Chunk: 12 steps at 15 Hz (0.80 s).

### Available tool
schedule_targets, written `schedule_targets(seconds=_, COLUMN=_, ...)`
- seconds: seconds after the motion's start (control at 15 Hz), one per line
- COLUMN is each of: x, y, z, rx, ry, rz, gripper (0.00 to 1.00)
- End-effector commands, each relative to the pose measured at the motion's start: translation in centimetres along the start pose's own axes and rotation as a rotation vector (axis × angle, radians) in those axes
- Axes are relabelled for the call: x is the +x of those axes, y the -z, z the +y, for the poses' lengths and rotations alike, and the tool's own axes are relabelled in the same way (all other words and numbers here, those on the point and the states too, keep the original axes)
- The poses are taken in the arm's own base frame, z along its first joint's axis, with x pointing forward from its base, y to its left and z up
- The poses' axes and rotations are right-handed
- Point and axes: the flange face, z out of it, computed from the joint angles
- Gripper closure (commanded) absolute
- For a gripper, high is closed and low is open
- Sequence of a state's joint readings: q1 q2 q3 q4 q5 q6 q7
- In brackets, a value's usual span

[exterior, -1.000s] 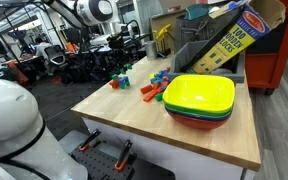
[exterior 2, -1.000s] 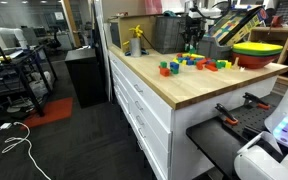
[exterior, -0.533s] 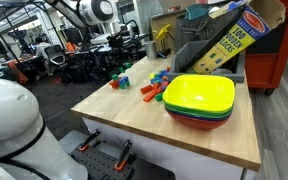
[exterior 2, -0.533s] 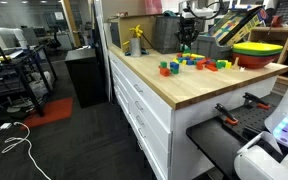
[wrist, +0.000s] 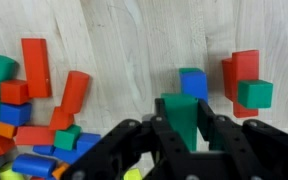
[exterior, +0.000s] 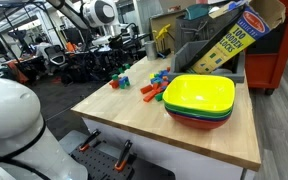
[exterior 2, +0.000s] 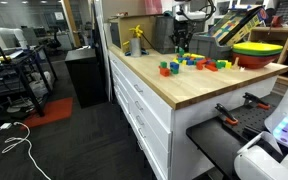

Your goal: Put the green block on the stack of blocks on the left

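In the wrist view my gripper [wrist: 181, 128] is shut on the green block [wrist: 179, 110], which stands upright between the fingers above the wooden table [wrist: 134, 50]. Just beyond it lies the stack of blocks [wrist: 239, 75]: red pieces with a green cube, and a blue block [wrist: 193, 82] beside them. In both exterior views the gripper [exterior: 125, 47] [exterior 2: 181, 40] hangs above the table, near the small stack [exterior: 120, 78] [exterior 2: 169, 68].
A loose jumble of many-coloured blocks [wrist: 29, 110] [exterior: 159, 85] [exterior 2: 206, 63] lies beside the stack. Stacked bowls, yellow-green on top [exterior: 199, 98] [exterior 2: 256, 48], stand near the table edge. A tilted cardboard block box [exterior: 229, 40] and a metal cup of yellow hex keys stand at the back.
The gripper, still holding the green block, has moved sideways away from the jumble and toward the small stack.
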<state>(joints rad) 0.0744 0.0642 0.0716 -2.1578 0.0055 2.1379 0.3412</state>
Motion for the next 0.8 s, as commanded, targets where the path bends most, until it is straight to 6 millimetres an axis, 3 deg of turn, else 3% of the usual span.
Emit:
schedule_targets(seconds=0.0, x=1.0, y=0.0, z=-0.7, rx=-0.009, ry=-0.003, rz=-0.035, gripper=0.91)
schedule_targets(seconds=0.73, x=1.5, y=-1.2, z=-2.4, rx=-0.017, ry=0.038, rz=-0.075, gripper=0.91)
